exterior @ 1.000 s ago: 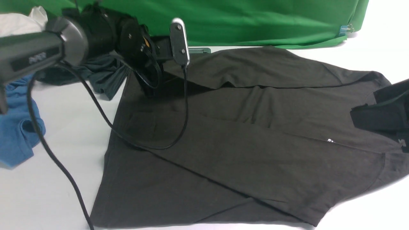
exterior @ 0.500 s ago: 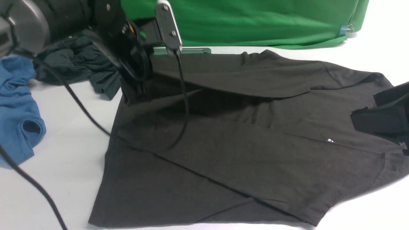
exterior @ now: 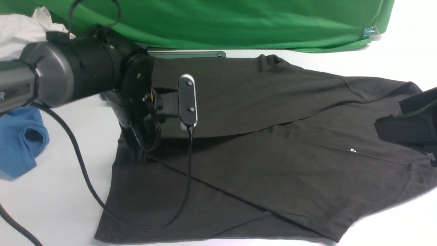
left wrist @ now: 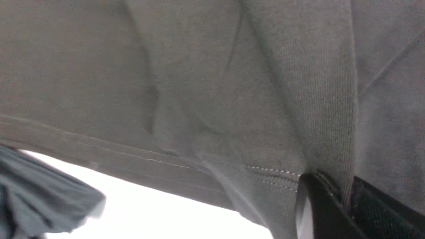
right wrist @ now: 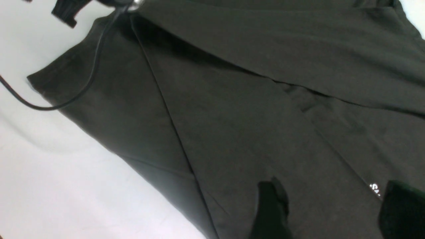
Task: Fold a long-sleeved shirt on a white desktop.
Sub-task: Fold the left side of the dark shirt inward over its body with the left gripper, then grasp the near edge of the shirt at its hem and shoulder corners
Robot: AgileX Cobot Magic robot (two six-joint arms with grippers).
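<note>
Broad white tabletop (exterior: pixel 61 177), green cloth backdrop (exterior: pixel 239 24) behind; long-sleeved shirt (exterior: pixel 273 171) spread dark across centre and right.
Shirt's far side lapped over its middle; left claw (left wrist: pixel 345 199) clamped on that flap's edge near the hem, fabric pinched between fingers; right claw (right wrist: pixel 335 212) jaws apart above the chest print (right wrist: pixel 375 190), nothing between.

Black-and-grey left arm (exterior: pixel 68 75) trails looping black cable (exterior: pixel 189 157).
</note>
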